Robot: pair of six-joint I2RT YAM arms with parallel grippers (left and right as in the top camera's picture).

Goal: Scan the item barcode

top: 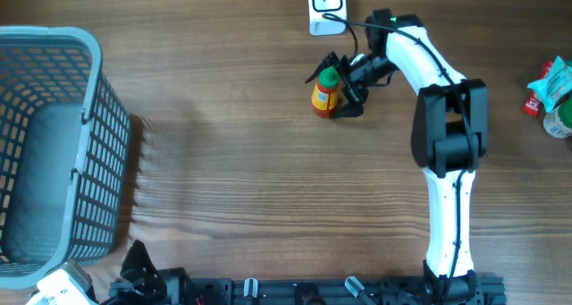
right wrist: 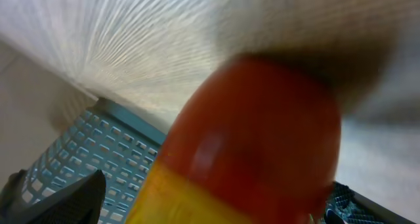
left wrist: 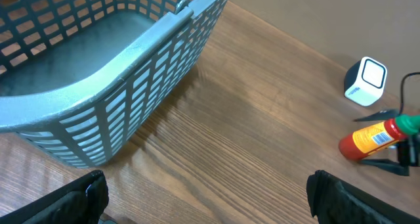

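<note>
The item is a small bottle (top: 324,97) with a green cap, a red shoulder and a yellow label, on the wooden table just below the white scanner (top: 325,4). My right gripper (top: 341,86) is open, with one finger on each side of the bottle. Up close the bottle (right wrist: 249,145) fills the space ahead of the right gripper (right wrist: 213,191), blurred, and a gap shows beside the left finger. The left wrist view shows the bottle (left wrist: 371,140) far off with a barcode on its label, next to the scanner (left wrist: 365,81). My left gripper (left wrist: 207,184) is open and empty over bare wood.
A large grey-blue plastic basket (top: 89,117) stands at the table's left side, close to the left gripper (top: 134,258). Some packaged goods (top: 552,92) lie at the right edge. A cable runs along the right arm.
</note>
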